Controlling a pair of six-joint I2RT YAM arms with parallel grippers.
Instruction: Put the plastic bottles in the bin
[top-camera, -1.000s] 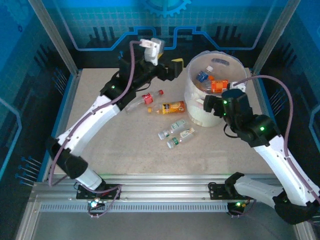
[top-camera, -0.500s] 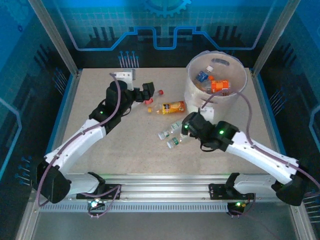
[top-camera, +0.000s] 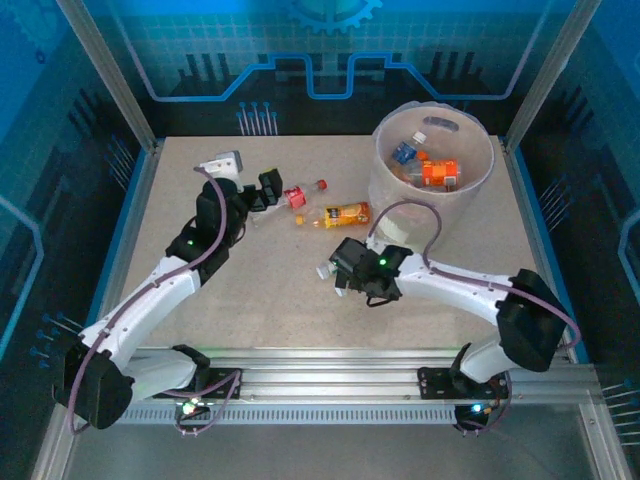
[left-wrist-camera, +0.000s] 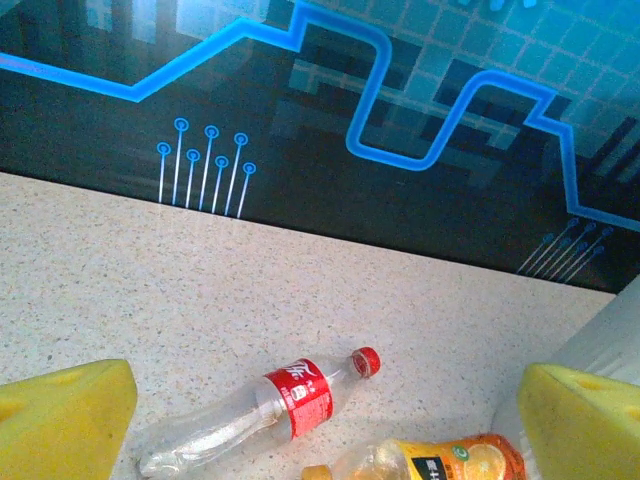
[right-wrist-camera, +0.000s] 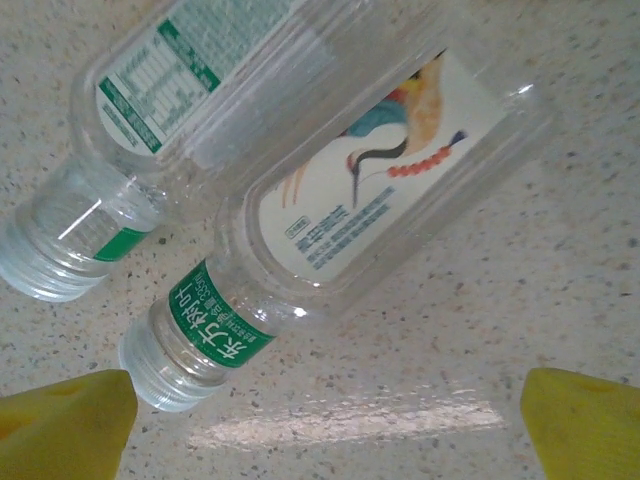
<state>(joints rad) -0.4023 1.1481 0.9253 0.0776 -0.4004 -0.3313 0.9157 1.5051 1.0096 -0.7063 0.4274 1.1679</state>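
Hovering over two green bottles (right-wrist-camera: 350, 220) on the table (right-wrist-camera: 540, 310), my right gripper (right-wrist-camera: 322, 420) is wide apart. My left gripper (left-wrist-camera: 320, 415), also apart, faces the red bottle (left-wrist-camera: 290, 400). Next I should lower, clamp one, and carry it to the bin (top-camera: 381, 196).

Speckled beige counter (top-camera: 250, 290), blue walls around. Whitish round bin (top-camera: 378, 190) far right, holding orange-label bottle (top-camera: 438, 172), blue-label bottle (top-camera: 404, 152), maybe more, hard to tell. Left of bin on counter: red-label bottle (top-camera: 297, 194) lying flat, juice bottle (top-camera: 346, 214) near it. Left fingers (top-camera: 268, 186) at red-label bottle's base end. Right fingers (top-camera: 344, 272) low over clear bottle (top-camera: 324, 270), mostly hidden.
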